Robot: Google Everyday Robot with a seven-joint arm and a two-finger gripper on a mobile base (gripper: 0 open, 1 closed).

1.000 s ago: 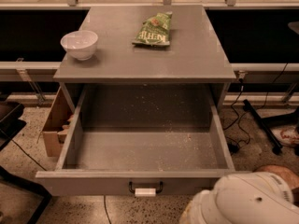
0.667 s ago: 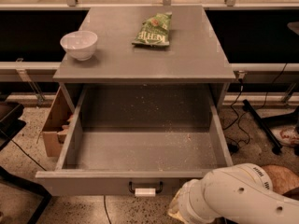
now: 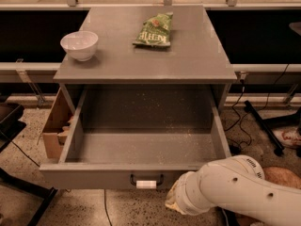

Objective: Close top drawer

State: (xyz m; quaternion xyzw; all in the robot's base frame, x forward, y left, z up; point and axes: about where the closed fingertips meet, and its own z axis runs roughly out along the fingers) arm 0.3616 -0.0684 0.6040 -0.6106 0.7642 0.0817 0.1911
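The top drawer (image 3: pixel 141 147) of the grey cabinet is pulled far out and is empty inside. Its flat grey front (image 3: pixel 89 177) faces me, with a small black handle wrapped in white tape (image 3: pixel 146 182) at the middle. My white arm (image 3: pixel 235 192) comes in from the lower right. My gripper (image 3: pixel 171 202) is at the arm's left end, low in front of the drawer front and just right of the handle.
A white bowl (image 3: pixel 80 44) and a green snack bag (image 3: pixel 153 30) lie on the cabinet top (image 3: pixel 141 62). A cardboard box (image 3: pixel 53 128) stands against the cabinet's left side. Cables and a black stand leg (image 3: pixel 263 128) lie on the floor at right.
My arm has moved left and up from the lower right corner, bringing its end close to the drawer front beside the handle. The drawer has moved a little way in.
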